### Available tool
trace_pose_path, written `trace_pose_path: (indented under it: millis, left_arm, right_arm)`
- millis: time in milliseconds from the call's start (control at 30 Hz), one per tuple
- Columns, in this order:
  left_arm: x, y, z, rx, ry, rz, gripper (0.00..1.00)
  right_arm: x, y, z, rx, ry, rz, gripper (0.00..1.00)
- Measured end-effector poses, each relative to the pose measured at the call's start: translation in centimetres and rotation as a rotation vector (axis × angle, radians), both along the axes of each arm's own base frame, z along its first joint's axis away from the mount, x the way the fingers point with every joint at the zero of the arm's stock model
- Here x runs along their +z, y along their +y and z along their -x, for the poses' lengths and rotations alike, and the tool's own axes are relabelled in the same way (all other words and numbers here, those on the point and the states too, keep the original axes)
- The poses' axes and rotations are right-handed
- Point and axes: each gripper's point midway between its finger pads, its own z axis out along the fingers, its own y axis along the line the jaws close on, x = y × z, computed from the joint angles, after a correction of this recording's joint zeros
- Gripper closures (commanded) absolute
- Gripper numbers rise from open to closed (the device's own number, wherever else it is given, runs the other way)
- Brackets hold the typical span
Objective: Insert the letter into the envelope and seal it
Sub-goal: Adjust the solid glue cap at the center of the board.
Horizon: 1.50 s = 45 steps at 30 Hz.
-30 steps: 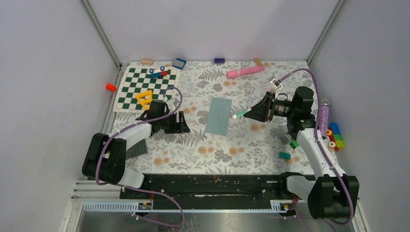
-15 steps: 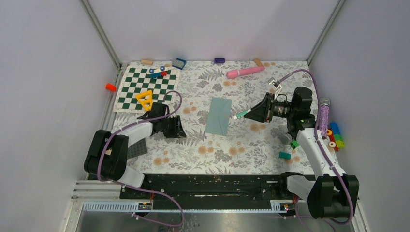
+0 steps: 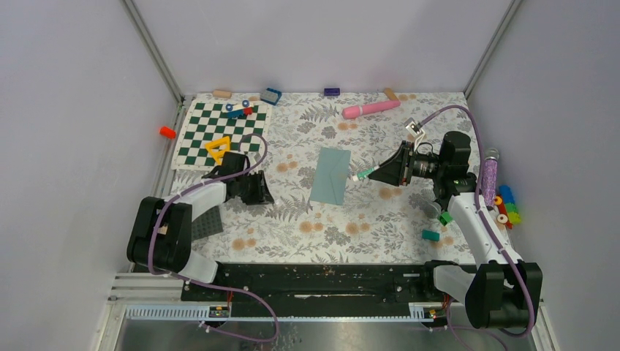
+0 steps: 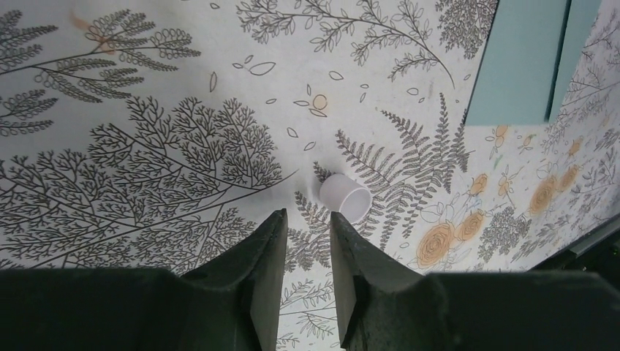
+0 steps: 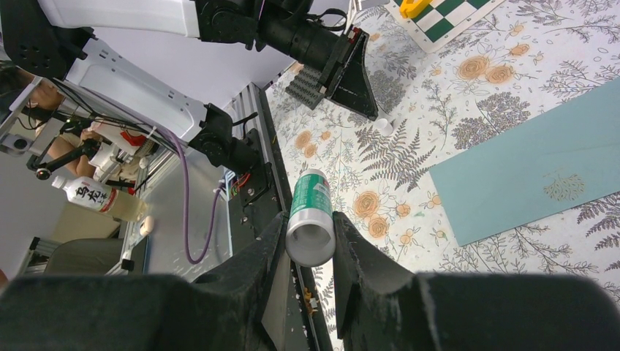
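I am gripping a green-and-white glue stick (image 5: pixel 311 194) in my right gripper (image 5: pixel 308 218), just beside the right edge of the envelope (image 3: pixel 330 175), which is lying flat mid-table (image 3: pixel 365 219). My left gripper (image 4: pixel 307 216) is standing narrowly parted, gripping nothing, with a small white cap (image 4: pixel 343 197) lying just beyond its fingertips.

The envelope (image 4: pixel 526 58) is running off the top edge at the upper right of the left wrist view, and off the right edge in the right wrist view. There the top edge is also cropping the chequered board (image 5: pixel 446 18) and the yellow piece (image 5: pixel 413 7) on it. At the lower left of the top view, the left arm (image 3: pixel 197 197) is covering part of the dark studded plate (image 3: pixel 208 225). The glue stick (image 5: pixel 311 212) label is showing too blurred to read.
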Motion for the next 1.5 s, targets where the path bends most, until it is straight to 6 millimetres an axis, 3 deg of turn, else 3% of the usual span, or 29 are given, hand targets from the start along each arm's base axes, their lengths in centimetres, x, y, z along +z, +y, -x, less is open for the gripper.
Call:
trace_pose_path:
  millis: [500, 1500]
  left_arm:
    - [0.0, 0.1, -0.4, 0.009, -0.008, -0.001, 0.73]
    - [0.2, -1.8, -0.2, -0.047, -0.006, 0.024, 0.79]
  right_arm:
    - [-0.2, 0.0, -0.1, 0.000, 0.006, 0.000, 0.83]
    - [-1.0, 0.0, -0.5, 0.003, 0.041, 0.000, 0.83]
